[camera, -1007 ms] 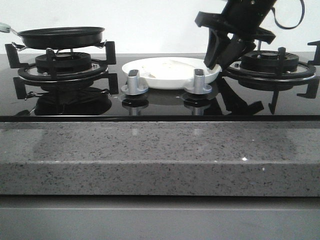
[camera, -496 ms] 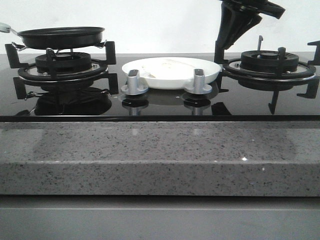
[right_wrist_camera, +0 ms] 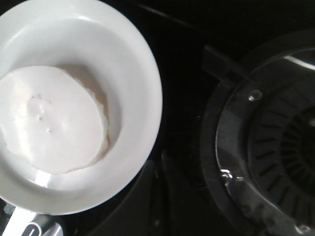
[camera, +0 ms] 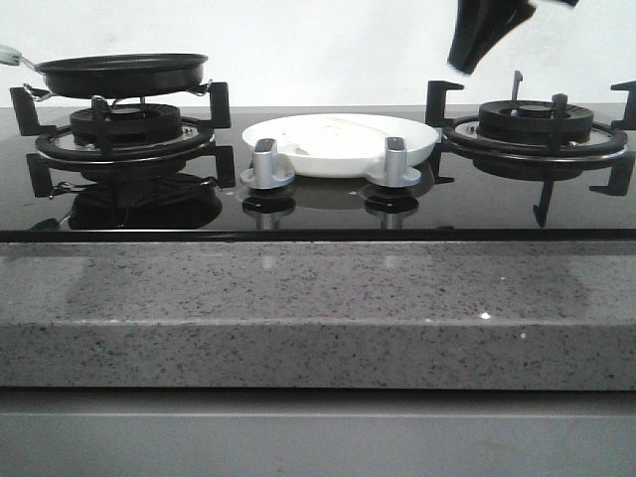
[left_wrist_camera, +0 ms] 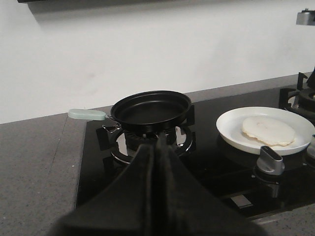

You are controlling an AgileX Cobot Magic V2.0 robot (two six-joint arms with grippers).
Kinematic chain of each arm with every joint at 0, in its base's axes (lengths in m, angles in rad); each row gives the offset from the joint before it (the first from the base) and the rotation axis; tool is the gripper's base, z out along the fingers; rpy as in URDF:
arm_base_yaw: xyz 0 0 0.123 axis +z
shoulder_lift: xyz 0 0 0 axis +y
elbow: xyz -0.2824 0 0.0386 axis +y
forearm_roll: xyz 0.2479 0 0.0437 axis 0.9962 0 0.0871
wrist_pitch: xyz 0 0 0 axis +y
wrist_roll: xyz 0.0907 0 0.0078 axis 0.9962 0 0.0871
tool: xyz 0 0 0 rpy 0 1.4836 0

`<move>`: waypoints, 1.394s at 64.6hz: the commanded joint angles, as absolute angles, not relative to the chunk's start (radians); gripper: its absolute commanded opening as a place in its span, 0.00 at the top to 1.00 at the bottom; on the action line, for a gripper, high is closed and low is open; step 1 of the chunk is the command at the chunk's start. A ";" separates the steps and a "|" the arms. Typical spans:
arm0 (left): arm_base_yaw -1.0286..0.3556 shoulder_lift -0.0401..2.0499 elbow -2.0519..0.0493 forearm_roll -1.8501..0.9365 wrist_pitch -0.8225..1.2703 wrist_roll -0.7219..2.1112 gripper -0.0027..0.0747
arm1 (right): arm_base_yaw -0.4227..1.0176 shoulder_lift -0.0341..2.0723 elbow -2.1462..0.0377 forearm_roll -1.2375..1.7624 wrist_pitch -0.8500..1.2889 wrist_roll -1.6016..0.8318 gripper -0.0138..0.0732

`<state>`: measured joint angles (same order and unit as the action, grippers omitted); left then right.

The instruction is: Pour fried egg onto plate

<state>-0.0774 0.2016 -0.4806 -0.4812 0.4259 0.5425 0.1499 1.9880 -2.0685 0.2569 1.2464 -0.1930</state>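
The fried egg (left_wrist_camera: 268,131) lies flat on the white plate (left_wrist_camera: 231,129), which sits on the hob between the two burners; both also show in the front view, egg (camera: 333,130) and plate (camera: 417,145), and in the right wrist view, egg (right_wrist_camera: 51,120) and plate (right_wrist_camera: 138,73). The black frying pan (camera: 121,72) sits empty on the left burner, its pale green handle (left_wrist_camera: 86,114) pointing left. My right gripper (camera: 469,55) is shut and empty, high above the gap between plate and right burner. My left gripper (left_wrist_camera: 156,147) is shut and empty, pulled back in front of the pan.
The right burner (camera: 537,124) with black grates stands beside the plate. Two silver knobs (camera: 268,164) (camera: 396,162) stand at the hob's front, just before the plate. A grey stone counter edge (camera: 318,308) runs along the front.
My right gripper has risen from beside the plate's right rim up toward the top of the front view. Pan, plate and egg have not moved.
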 commanded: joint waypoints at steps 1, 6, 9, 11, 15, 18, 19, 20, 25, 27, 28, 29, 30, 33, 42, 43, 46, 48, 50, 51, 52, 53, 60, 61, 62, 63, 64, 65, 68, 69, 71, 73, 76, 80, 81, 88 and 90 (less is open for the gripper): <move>-0.083 0.211 -0.505 -0.500 0.349 0.539 0.99 | 0.144 1.877 -2.100 0.224 1.334 -0.161 0.92; -0.083 0.211 -0.505 -0.500 0.349 0.539 0.99 | 0.144 1.835 -2.097 0.176 1.334 -0.113 0.92; -0.083 0.211 -0.505 -0.500 0.349 0.539 0.99 | 0.144 1.808 -2.097 0.158 1.335 -0.103 0.92; -0.083 0.211 -0.505 -0.500 0.349 0.539 0.99 | 0.144 1.791 -2.094 0.152 1.335 -0.102 0.92; -0.083 0.211 -0.505 -0.500 0.349 0.539 0.99 | 0.144 1.747 -2.067 0.152 1.334 -0.096 0.92; -0.083 0.211 -0.505 -0.500 0.349 0.539 0.99 | 0.144 1.708 -2.034 0.152 1.331 -0.093 0.92; -0.083 0.211 -0.505 -0.500 0.349 0.539 0.99 | 0.144 1.697 -2.023 0.152 1.328 -0.092 0.92; -0.083 0.211 -0.505 -0.500 0.349 0.539 0.99 | 0.144 1.679 -2.003 0.152 1.322 -0.093 0.92; -0.083 0.211 -0.505 -0.500 0.349 0.539 0.99 | 0.144 1.605 -1.911 0.151 1.267 -0.093 0.92; -0.083 0.211 -0.505 -0.500 0.349 0.539 0.99 | 0.144 1.569 -1.860 0.149 1.235 -0.093 0.92; -0.083 0.211 -0.505 -0.500 0.349 0.539 0.99 | 0.144 1.554 -1.840 0.146 1.220 -0.093 0.92; -0.083 0.211 -0.505 -0.500 0.349 0.539 0.99 | 0.144 1.531 -1.807 0.144 1.199 -0.093 0.92; -0.083 0.211 -0.505 -0.500 0.349 0.539 0.99 | 0.144 1.516 -1.784 0.144 1.185 -0.093 0.92; -0.083 0.211 -0.505 -0.500 0.349 0.539 0.99 | 0.144 1.460 -1.703 0.143 1.140 -0.093 0.92; -0.083 0.211 -0.505 -0.500 0.349 0.539 0.99 | 0.144 1.289 -1.440 0.143 0.967 -0.093 0.92; -0.083 0.211 -0.505 -0.500 0.349 0.539 0.99 | 0.144 1.272 -1.415 0.143 0.950 -0.093 0.92; -0.083 0.211 -0.505 -0.500 0.349 0.539 0.99 | 0.144 1.213 -1.340 0.143 0.898 -0.093 0.92; -0.083 0.211 -0.505 -0.500 0.349 0.539 0.99 | 0.144 1.181 -1.292 0.143 0.857 -0.093 0.92; -0.083 0.211 -0.505 -0.500 0.349 0.539 0.99 | 0.144 1.142 -1.234 0.143 0.818 -0.093 0.92; -0.083 0.211 -0.505 -0.500 0.349 0.539 0.99 | 0.144 1.126 -1.201 0.143 0.804 -0.093 0.92; -0.083 0.211 -0.505 -0.500 0.349 0.539 0.99 | 0.144 1.111 -1.179 0.143 0.790 -0.093 0.92; -0.083 0.211 -0.505 -0.500 0.349 0.539 0.99 | 0.144 1.088 -1.158 0.143 0.776 -0.093 0.92; -0.083 0.211 -0.505 -0.500 0.349 0.539 0.99 | 0.144 0.974 -1.002 0.143 0.679 -0.093 0.92; -0.083 0.211 -0.505 -0.500 0.349 0.539 0.99 | 0.144 0.960 -0.985 0.143 0.662 -0.095 0.92; -0.083 0.211 -0.505 -0.500 0.349 0.539 0.99 | 0.144 0.946 -0.958 0.143 0.652 -0.095 0.92; -0.083 0.211 -0.505 -0.500 0.349 0.539 0.99 | 0.144 0.932 -0.941 0.143 0.641 -0.095 0.92; -0.083 0.211 -0.505 -0.500 0.349 0.539 0.99 | 0.144 0.911 -0.923 0.143 0.630 -0.096 0.92; -0.083 0.211 -0.505 -0.500 0.349 0.539 0.99 | 0.144 0.898 -0.897 0.143 0.612 -0.100 0.92; -0.083 0.211 -0.505 -0.500 0.349 0.539 0.99 | 0.144 0.851 -0.846 0.143 0.576 -0.110 0.92; -0.083 0.211 -0.505 -0.500 0.349 0.539 0.99 | 0.144 0.839 -0.829 0.143 0.564 -0.114 0.92; -0.083 0.211 -0.505 -0.500 0.349 0.539 0.99 | 0.144 0.811 -0.787 0.143 0.533 -0.121 0.92; -0.083 0.211 -0.505 -0.500 0.349 0.539 0.99 | 0.144 0.772 -0.745 0.143 0.502 -0.123 0.92; -0.083 0.211 -0.505 -0.500 0.349 0.539 0.99 | 0.144 0.707 -0.685 0.143 0.453 -0.123 0.92; -0.083 0.211 -0.505 -0.500 0.349 0.539 0.99 | 0.144 0.631 -0.602 0.143 0.407 -0.123 0.92; -0.083 0.211 -0.505 -0.500 0.349 0.539 0.99 | 0.144 0.614 -0.586 0.143 0.398 -0.123 0.92; -0.083 0.211 -0.505 -0.500 0.349 0.539 0.99 | 0.144 0.480 -0.479 0.143 0.347 -0.123 0.92; -0.083 0.211 -0.505 -0.500 0.349 0.539 0.99 | 0.144 0.442 -0.453 0.143 0.337 -0.123 0.92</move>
